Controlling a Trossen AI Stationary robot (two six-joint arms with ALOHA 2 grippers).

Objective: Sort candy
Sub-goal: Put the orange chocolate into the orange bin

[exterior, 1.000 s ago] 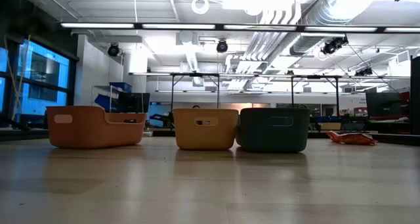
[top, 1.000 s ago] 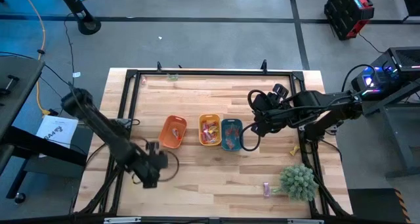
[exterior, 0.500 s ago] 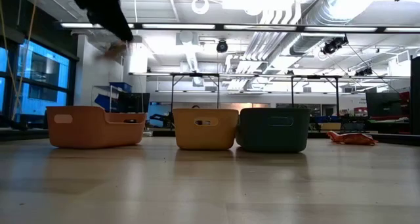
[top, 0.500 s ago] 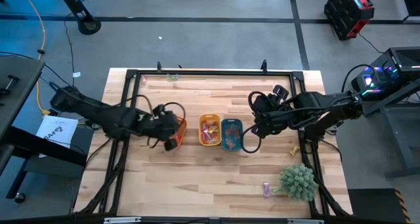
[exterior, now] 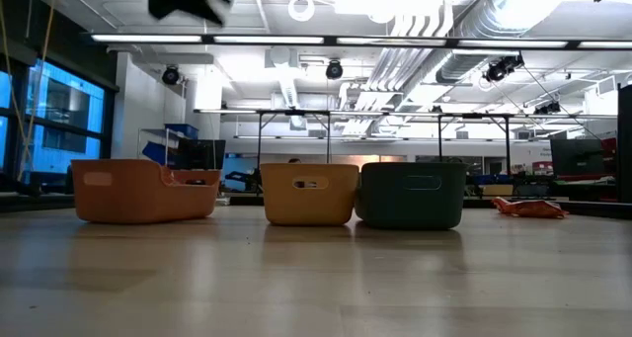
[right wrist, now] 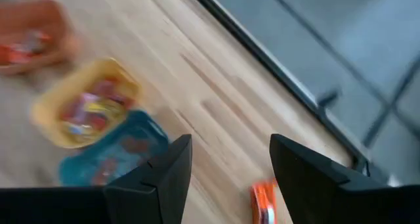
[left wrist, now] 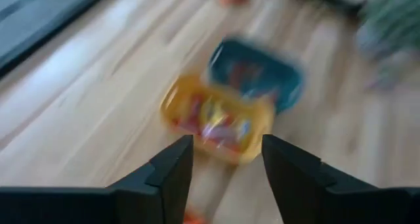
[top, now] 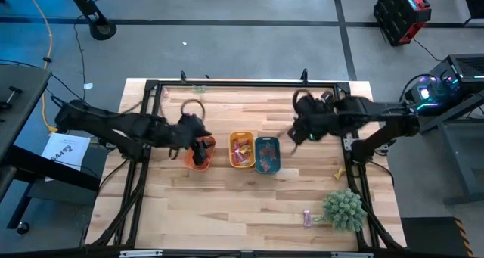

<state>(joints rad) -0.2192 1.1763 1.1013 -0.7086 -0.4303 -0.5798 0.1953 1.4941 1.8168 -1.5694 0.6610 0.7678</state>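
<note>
Your left gripper (top: 198,146) hung over the orange tray (top: 188,153) at the left end of the tray row, its fingers (left wrist: 172,166) spread apart with nothing between them, as the left wrist view showed. In that tray you had orange-wrapped candy (top: 201,160) lying near the end closer to the front of the surface (top: 227,197). Just to its right sat the yellow tray (top: 241,150), holding a mix of red, pink and yellow wrapped sweets (right wrist: 88,112), and touching that tray's right side stood the teal tray (top: 267,153) with a few reddish pieces (top: 265,160) inside. In the low view the three trays stood in a line, orange (exterior: 143,190), yellow (exterior: 309,193) and teal (exterior: 411,193), with an orange wrapper (exterior: 529,208) lying alone on the surface well to the right. Your right gripper (top: 296,129) hovered above the surface just beyond the teal tray's far right corner, jaws parted and empty in the right wrist view, where a loose orange sweet (right wrist: 262,201) lay near the surface's edge. Farther right, a yellow sweet (top: 340,170) rested by the frame rail, and toward the front right a pink-purple sweet (top: 307,217) lay just beside the spiky green plant ball (top: 344,209).
</note>
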